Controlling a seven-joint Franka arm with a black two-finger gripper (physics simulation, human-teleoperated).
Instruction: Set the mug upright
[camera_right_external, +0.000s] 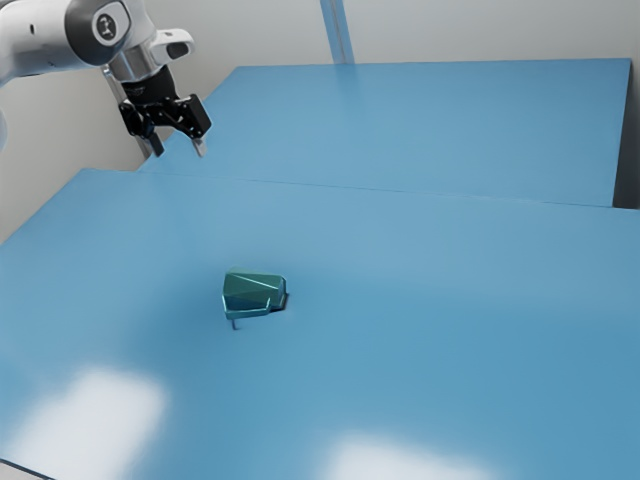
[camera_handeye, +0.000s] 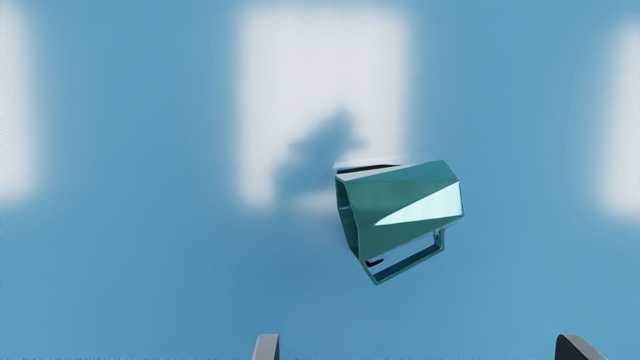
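We see a smooth, glossy worktop (camera_right_external: 450, 380) giving back soft-edged patches of light. The mug (camera_handeye: 400, 210) has smooth, shiny facets; we cannot tell whether it is metal or glazed ware. The arm's white casing (camera_right_external: 40, 40) looks like smooth plastic, its grey collar (camera_right_external: 138, 64) like satin metal. The wall (camera_right_external: 480, 30) looks matt.

Arm (camera_right_external: 42, 38): in from exterior view's upper left | wrist (camera_right_external: 135, 64): raised | jaws: parted wide, pointing down
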